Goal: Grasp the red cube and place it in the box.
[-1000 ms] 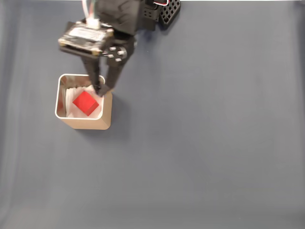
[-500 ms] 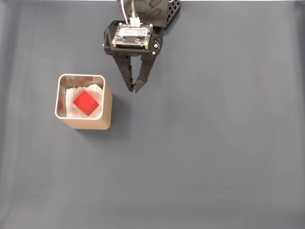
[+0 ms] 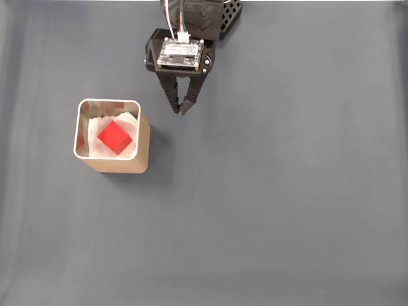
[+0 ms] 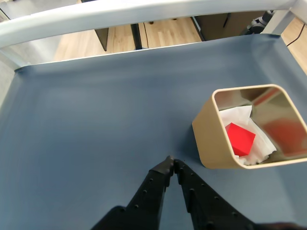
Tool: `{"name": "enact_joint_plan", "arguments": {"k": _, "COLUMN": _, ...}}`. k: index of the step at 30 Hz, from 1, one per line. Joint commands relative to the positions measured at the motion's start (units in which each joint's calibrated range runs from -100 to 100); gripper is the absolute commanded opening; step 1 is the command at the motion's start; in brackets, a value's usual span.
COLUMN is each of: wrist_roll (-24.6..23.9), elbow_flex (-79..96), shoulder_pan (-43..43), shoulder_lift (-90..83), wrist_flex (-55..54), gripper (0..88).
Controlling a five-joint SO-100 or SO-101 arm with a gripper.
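Resting on white crumpled lining, the small bright red cube (image 3: 115,137) is seen inside the tan square box (image 3: 144,143) with rounded corners. The black two-finger end effector (image 3: 181,112) is closed and empty, well apart from the box, above the grey-blue desk (image 3: 287,191). Its arm is cut off at the top edge of the fixed view.
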Motion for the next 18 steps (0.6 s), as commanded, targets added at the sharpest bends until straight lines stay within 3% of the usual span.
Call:
{"name": "enact_joint_plan", "arguments": {"k": 1, "wrist_roll": 0.39, "elbow_flex": 2.80, "shoulder_pan": -0.59, "shoulder_lift": -4.16, "wrist_flex": -0.50, "gripper": 0.2}}
{"name": "enact_joint_plan", "arguments": {"k": 18, "wrist_roll": 0.44, "elbow_flex": 21.49, "shoulder_pan": -3.57, "shoulder_lift": -18.44, "wrist_flex": -0.34, "gripper": 0.2}}
